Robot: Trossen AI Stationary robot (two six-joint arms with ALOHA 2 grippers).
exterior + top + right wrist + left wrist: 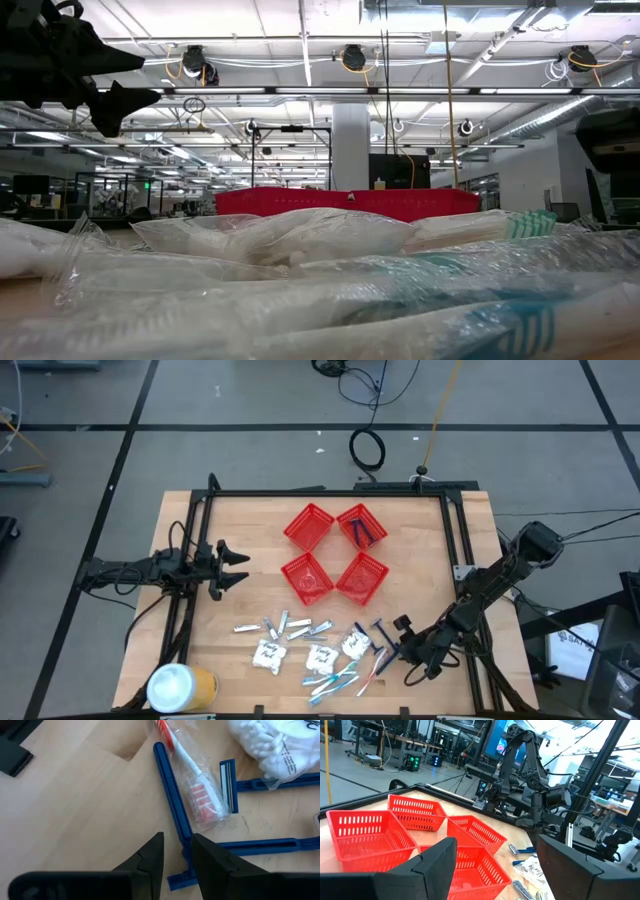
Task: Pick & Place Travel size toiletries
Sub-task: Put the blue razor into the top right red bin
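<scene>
One dark blue razor (172, 795) is seen lying flat on the wooden table (75, 795) directly beneath the right gripper (177, 851), its long handle passing between the slightly parted fingertips, which are not yet closed on it. It is found at the right edge of the toiletry pile (310, 645) near the table's front. The left gripper (235, 567), held open, waits well apart, so the right arm is judged far nearer.

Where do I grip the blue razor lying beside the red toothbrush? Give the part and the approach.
Razor: take its thin handle near the head, from straight above, clamping across it. It lies flat, and there bare table shows both sides, clear of the toothbrush.
</scene>
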